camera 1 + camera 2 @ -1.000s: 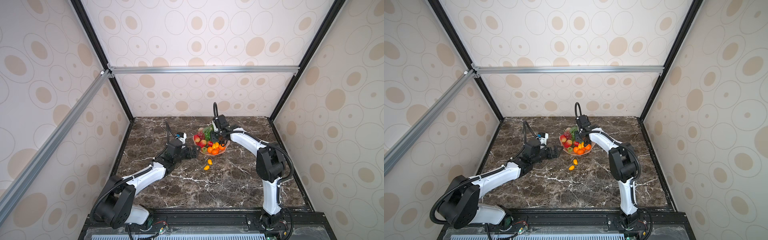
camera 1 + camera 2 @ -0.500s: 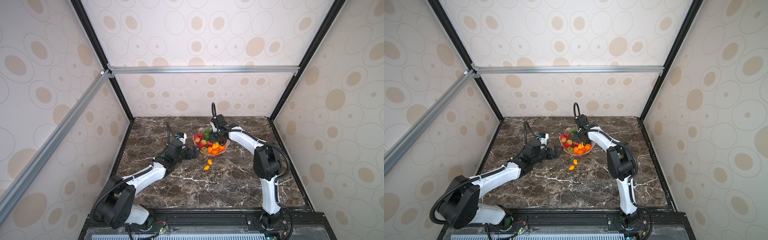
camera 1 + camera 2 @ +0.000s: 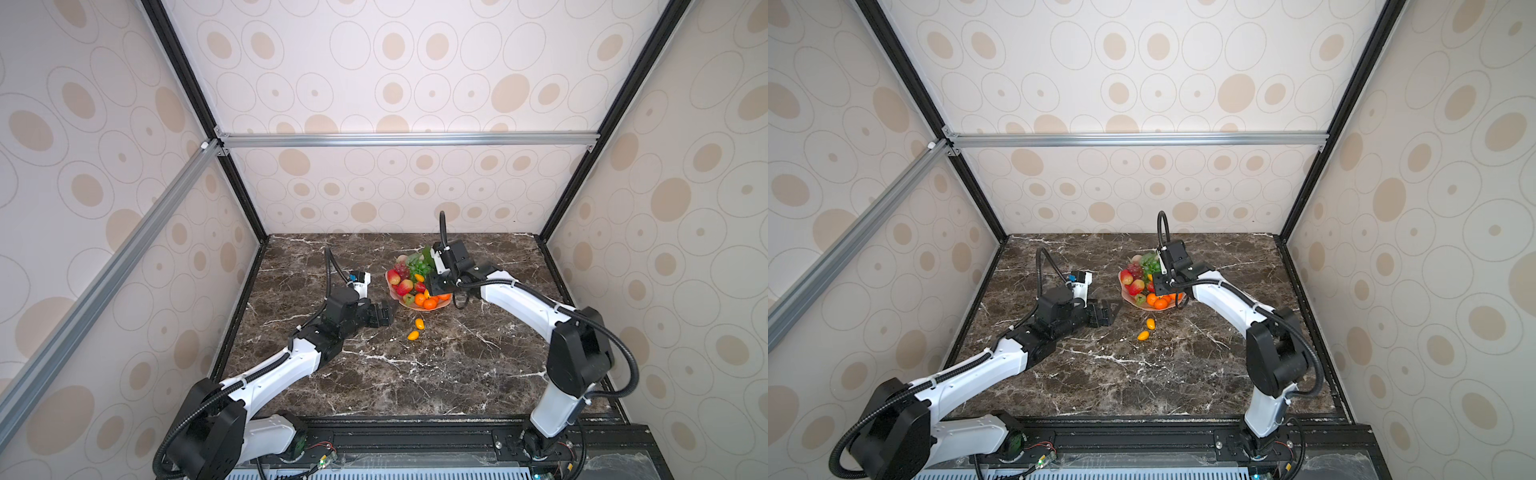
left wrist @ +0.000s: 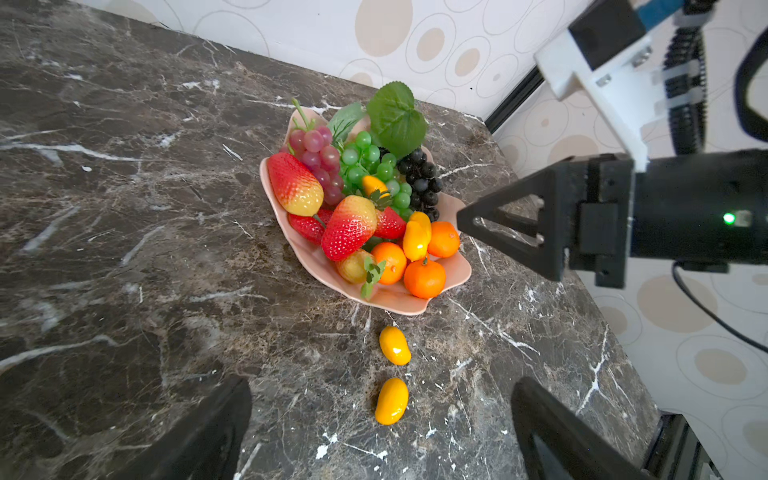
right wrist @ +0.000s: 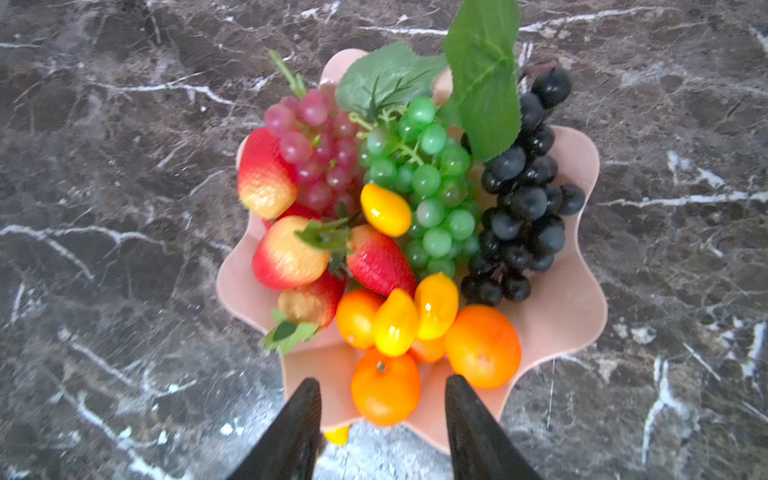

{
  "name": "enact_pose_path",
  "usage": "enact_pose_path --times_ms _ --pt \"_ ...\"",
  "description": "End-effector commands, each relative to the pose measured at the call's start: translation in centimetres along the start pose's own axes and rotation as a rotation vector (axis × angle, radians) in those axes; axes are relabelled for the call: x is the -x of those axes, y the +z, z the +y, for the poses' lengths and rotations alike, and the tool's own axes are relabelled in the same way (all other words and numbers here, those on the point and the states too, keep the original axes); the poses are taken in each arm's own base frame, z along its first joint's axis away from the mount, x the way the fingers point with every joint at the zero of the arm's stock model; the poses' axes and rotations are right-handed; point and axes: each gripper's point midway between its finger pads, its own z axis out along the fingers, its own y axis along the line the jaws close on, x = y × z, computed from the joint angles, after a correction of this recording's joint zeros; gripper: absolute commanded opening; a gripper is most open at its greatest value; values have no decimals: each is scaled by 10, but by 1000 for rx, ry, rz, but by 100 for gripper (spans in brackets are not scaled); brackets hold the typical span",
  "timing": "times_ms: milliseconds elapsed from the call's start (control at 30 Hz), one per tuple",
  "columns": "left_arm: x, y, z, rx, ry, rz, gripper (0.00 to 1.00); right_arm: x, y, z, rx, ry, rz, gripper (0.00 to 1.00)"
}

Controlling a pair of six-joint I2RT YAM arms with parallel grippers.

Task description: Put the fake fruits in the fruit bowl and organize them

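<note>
The pink fruit bowl (image 3: 420,308) (image 3: 1128,297) (image 4: 390,300) (image 5: 561,316) holds strawberries (image 4: 349,227), tangerines (image 5: 482,345), yellow-orange ovals (image 5: 385,210) and red, green and black grape bunches (image 5: 432,183). Two more ovals lie on the marble in front of it (image 3: 419,323) (image 3: 413,335) (image 4: 395,345) (image 4: 391,401). My right gripper (image 3: 434,284) (image 3: 1158,284) (image 5: 383,384) hangs open over the bowl's near rim, with a tangerine (image 5: 384,392) lying loose below the jaws. My left gripper (image 3: 384,314) (image 3: 1111,309) (image 4: 380,395) is wide open and empty, held well up beside the two ovals.
The dark marble table (image 3: 395,374) is walled in by patterned panels and black frame posts. The right gripper's black finger (image 4: 498,224) reaches in over the bowl's edge in the left wrist view. Bare marble lies in front of the ovals.
My right gripper's jaws have spread apart over the bowl and its elbow has swung out toward the near right. The left arm has drawn back a little.
</note>
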Motion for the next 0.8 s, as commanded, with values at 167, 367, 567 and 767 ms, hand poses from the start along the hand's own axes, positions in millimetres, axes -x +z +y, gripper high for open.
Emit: enact_pose_path --times_ms 167,367,567,767 --pt "-24 -15 -8 -10 75 30 98 -67 -19 18 -38 -4 -2 51" --pt "-43 -12 -17 -24 98 65 98 -102 -14 25 -5 50 -6 52" --pt "-52 -7 -17 -18 73 72 98 -119 7 33 53 110 21 53" --pt "-56 -5 -14 -17 45 70 98 -119 22 34 39 119 27 54"
